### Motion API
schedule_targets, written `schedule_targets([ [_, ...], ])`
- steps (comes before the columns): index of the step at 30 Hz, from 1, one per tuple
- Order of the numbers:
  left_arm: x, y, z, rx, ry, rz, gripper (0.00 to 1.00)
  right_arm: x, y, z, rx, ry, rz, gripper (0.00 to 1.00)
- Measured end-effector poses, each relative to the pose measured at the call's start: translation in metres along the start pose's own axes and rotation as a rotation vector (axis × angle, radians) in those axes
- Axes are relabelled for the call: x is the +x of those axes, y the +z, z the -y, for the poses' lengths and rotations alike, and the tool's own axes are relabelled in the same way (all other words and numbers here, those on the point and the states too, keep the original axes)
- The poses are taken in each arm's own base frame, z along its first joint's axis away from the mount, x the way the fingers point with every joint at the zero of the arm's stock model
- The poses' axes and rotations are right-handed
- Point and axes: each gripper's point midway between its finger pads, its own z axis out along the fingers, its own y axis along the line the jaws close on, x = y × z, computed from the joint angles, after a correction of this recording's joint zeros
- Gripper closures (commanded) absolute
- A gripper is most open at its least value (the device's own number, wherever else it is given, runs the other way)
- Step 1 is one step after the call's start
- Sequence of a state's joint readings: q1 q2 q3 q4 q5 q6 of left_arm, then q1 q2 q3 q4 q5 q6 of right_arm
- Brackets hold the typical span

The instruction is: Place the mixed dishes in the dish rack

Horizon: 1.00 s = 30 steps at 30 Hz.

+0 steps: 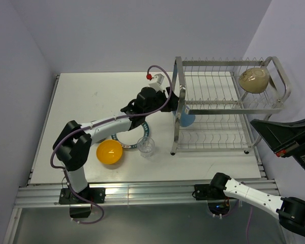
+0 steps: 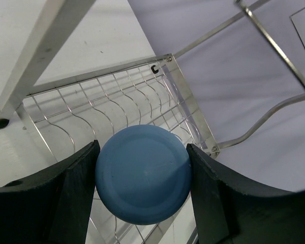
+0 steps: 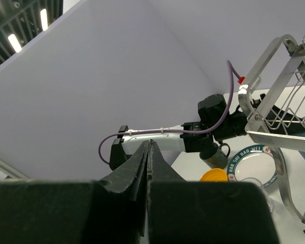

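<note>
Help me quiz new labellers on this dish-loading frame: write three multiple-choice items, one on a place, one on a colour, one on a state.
1. Where is the beige bowl?
A) lower tier of the dish rack
B) upper tier, right end
C) outside the rack

2. What colour is the tumbler held in the left end effector?
A) blue
B) red
C) green

3. The right end effector is:
A) shut, holding nothing
B) wide open
C) half open

Answers:
1 B: the bowl sits in the top basket near the right handle.
2 A: the left wrist view shows its blue base.
3 A: its tips meet with nothing between them.
</note>
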State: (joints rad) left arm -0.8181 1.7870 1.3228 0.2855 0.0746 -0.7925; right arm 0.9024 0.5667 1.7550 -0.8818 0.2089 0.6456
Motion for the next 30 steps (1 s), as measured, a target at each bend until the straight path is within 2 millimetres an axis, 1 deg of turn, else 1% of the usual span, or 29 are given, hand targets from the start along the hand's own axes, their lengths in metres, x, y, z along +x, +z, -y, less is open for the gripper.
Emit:
schedule_targets([
  [3,0.009,0.006,-0.001,0.010,0.015,-0.012,1.00,-0.002,-0.006,0.001,0.000,0.006,0.008,1.00],
  [10,0.017,0.012,0.001,0.029,0.051,-0.012,0.99,-0.006,-0.019,0.004,0.007,0.013,0.037,1.00],
  [14,0.025,0.015,0.001,0.031,0.067,-0.018,0.98,-0.002,-0.019,0.006,0.017,0.011,0.035,1.00],
  [19,0.041,0.021,-0.006,0.012,0.090,-0.042,0.96,0.003,-0.016,0.008,0.026,0.005,0.023,1.00],
  [24,0.046,0.024,-0.012,0.000,0.113,-0.050,0.95,0.005,-0.015,0.010,0.037,-0.001,0.026,1.00],
  [30,0.052,0.028,-0.019,-0.016,0.148,-0.060,0.83,0.008,-0.014,0.012,0.041,-0.003,0.019,1.00],
])
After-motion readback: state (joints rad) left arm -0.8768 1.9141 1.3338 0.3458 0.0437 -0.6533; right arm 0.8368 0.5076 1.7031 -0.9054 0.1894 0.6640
